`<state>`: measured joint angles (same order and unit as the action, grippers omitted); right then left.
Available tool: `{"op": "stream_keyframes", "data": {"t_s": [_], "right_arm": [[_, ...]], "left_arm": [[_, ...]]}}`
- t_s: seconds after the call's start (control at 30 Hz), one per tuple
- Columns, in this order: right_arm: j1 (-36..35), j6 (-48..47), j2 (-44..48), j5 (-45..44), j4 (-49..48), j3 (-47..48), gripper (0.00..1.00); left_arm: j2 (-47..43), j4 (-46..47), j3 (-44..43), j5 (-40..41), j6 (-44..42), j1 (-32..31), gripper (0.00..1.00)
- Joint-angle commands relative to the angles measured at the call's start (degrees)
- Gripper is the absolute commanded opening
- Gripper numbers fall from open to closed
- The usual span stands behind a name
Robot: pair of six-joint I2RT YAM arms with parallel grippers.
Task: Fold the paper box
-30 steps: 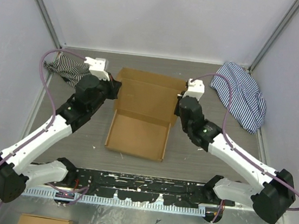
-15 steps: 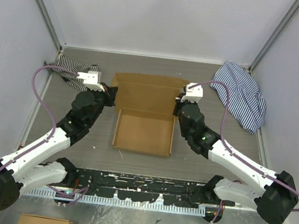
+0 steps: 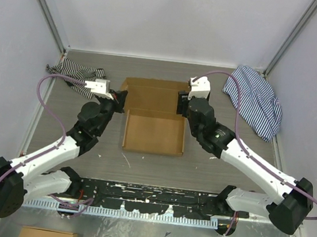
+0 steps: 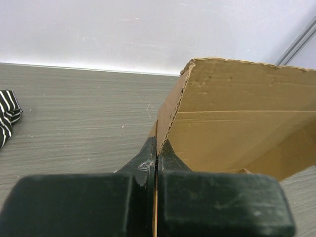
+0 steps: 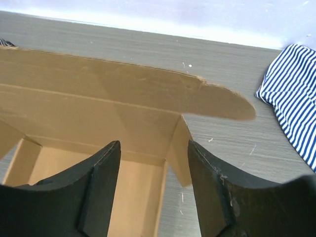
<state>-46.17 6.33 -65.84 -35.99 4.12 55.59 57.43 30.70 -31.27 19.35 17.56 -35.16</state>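
Note:
The paper box (image 3: 153, 134) is a shallow brown cardboard tray in the middle of the table, with its lid panel (image 3: 152, 94) raised at the back. My left gripper (image 3: 120, 98) is at the box's back left corner. In the left wrist view this gripper (image 4: 157, 148) is shut on the thin edge of the box's (image 4: 237, 118) left side. My right gripper (image 3: 182, 102) is at the back right corner. In the right wrist view it (image 5: 154, 155) is open, and the box's (image 5: 123, 98) short right side flap (image 5: 177, 150) stands loose between its fingers.
A black-and-white striped cloth (image 3: 71, 76) lies at the back left, and a blue-and-white striped cloth (image 3: 256, 101) lies at the back right. A black rail (image 3: 148, 201) runs along the near edge. A small piece of cardboard (image 3: 48, 236) lies below the rail. Enclosure walls stand on three sides.
My right gripper has opened and let go of the box's right side. The box has turned from skewed to square on the table. My left gripper has stayed shut on the left edge.

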Motion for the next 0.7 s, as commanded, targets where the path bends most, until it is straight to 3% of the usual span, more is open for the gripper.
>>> {"op": "stream_keyframes", "data": {"t_s": [0.0,0.17,0.27,0.4,0.47,0.6,0.67], "right_arm": [[-0.23,2.6,1.33,-2.2,6.47,4.34,0.62],[1.43,6.1,8.36,-6.94,9.23,2.7,0.61],[8.98,10.2,9.49,-5.4,13.45,3.22,0.57],[27.98,15.11,4.75,7.92,18.7,4.19,0.47],[32.62,16.0,0.92,14.71,18.62,3.93,0.38],[33.82,16.2,-6.29,27.13,16.37,3.02,0.19],[33.43,17.27,-6.64,31.06,13.2,0.42,0.15]], "left_arm": [[2.13,7.75,-1.23,-0.76,-3.36,-0.2,0.0],[3.41,8.0,-1.52,-2.31,-4.78,-0.19,0.0],[3.16,8.86,-0.5,-1.85,-4.39,-0.19,0.0],[3.12,8.59,-0.37,-1.36,-4.03,-0.23,0.0],[3.05,8.41,-0.54,-1.74,-3.63,-0.17,0.0],[2.88,8.25,-0.18,-2.3,-2.53,-0.22,0.0],[2.66,8.27,0.17,-3.12,-1.98,-0.23,0.0]]}}
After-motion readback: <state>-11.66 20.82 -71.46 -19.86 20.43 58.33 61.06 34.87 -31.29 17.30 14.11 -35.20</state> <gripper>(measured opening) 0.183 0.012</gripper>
